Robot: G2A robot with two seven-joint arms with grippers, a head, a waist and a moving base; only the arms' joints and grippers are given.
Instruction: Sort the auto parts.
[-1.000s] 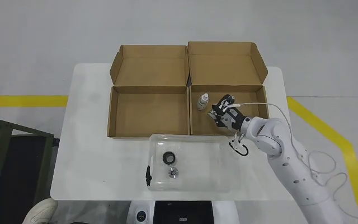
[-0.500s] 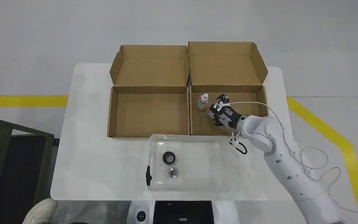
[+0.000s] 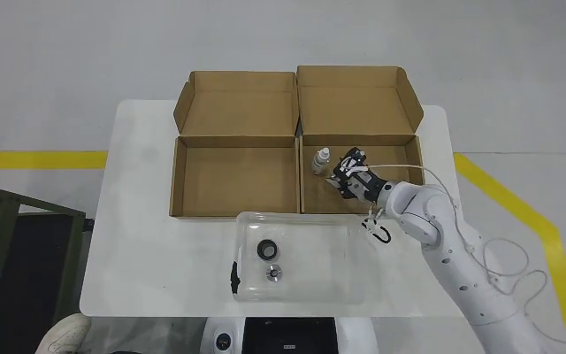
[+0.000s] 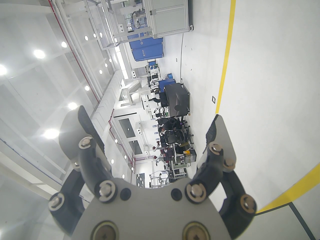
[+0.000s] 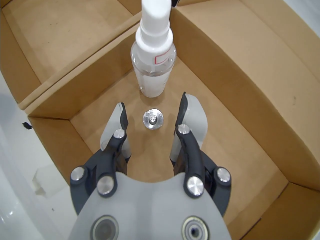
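Observation:
My right gripper [image 5: 153, 102] [image 3: 340, 179] is open inside the right cardboard box [image 3: 402, 190], well above its floor. A small round silver part [image 5: 153, 119] lies on the box floor between its fingers [image 5: 191, 111], untouched by either. Just beyond stands a clear spray bottle [image 5: 153, 71] [image 3: 320, 159] with a white cap, upright. A black ring [image 3: 266, 250] and a silver part [image 3: 274, 273] lie in the clear plastic tray [image 3: 345, 265]. My left gripper [image 4: 149, 114] is open and holds nothing, pointing out into the room.
The left cardboard box [image 3: 234, 181] stands beside the right one, both with lids folded back. A small black piece [image 3: 234, 279] sits at the tray's left edge. White table [image 3: 137, 221] lies bare to the left of the boxes.
The right gripper has shifted slightly toward the bottle inside the right box, and its fingers look wider apart. The tray's parts have not moved.

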